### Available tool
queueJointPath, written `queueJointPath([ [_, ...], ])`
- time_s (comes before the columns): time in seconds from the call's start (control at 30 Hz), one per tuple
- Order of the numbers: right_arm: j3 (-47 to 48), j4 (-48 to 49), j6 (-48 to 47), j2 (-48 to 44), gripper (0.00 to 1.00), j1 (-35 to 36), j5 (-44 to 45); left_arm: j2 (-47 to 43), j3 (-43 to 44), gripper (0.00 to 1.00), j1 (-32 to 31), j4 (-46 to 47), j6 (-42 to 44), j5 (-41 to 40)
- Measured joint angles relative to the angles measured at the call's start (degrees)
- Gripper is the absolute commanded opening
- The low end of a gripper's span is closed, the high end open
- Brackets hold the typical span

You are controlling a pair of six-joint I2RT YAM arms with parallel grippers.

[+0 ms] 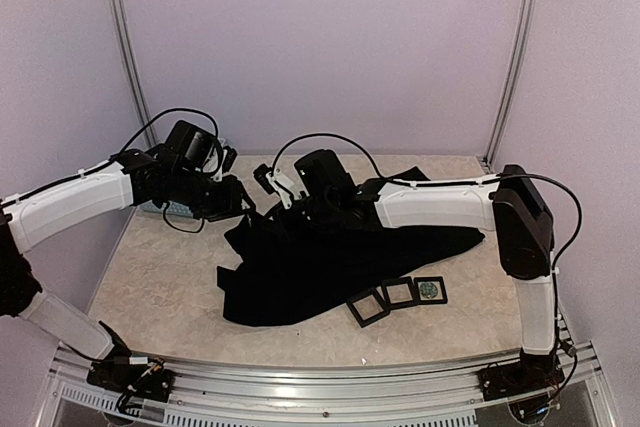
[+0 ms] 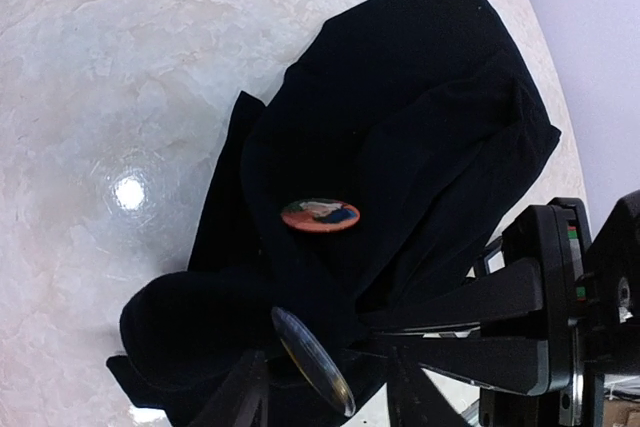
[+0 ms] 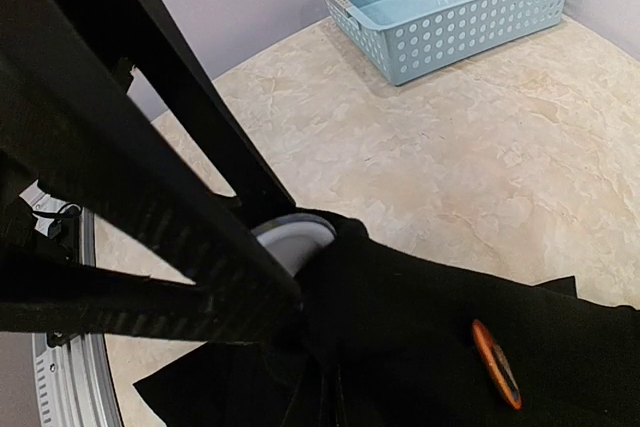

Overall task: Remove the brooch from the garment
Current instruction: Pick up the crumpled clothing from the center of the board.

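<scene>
The brooch (image 2: 320, 215), orange and blue, lies flat on the black garment (image 2: 420, 97) just ahead of my left claw (image 2: 325, 377). That claw is released, its fingers apart, with a glossy disc (image 2: 312, 362) standing edge-on between them. To its right, my right claw (image 3: 292, 302) is clenched on a raised fold of the garment, the disc just beside its tips. Well beyond it on the surface (image 3: 450, 167) stands a light-blue basket (image 3: 440, 7).

A robot lab test cell.
Two white robot arms (image 1: 80, 202) are bolted to an aluminium rail (image 1: 330, 385) edging a marble-look desk (image 1: 150, 297), enclosed by bare lilac walls (image 1: 320, 47) and metal uprights (image 1: 126, 47).
</scene>
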Motion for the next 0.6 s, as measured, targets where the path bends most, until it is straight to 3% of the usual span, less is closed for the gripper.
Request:
queueJointPath([
  [0.1,-0.1,0.1,0.0,0.0,0.0,0.0,0.3,-1.5,-1.0,0.6,1.4,0.0,-1.3,1.8],
  [0.33,-0.3,0.0,-0.7,0.0,0.0,0.5,1.9,-3.4,-1.7,0.69,8.1,-1.4,-3.6,10.7],
  [0.53,-0.3,-0.1,-2.0,0.0,0.0,1.2,3.8,-1.2,0.6,0.71,9.5,-4.3,-5.0,17.0],
  [0.6,-0.3,-0.1,-2.3,0.0,0.0,1.5,4.4,0.2,1.9,0.64,9.5,-5.0,-5.1,18.5],
])
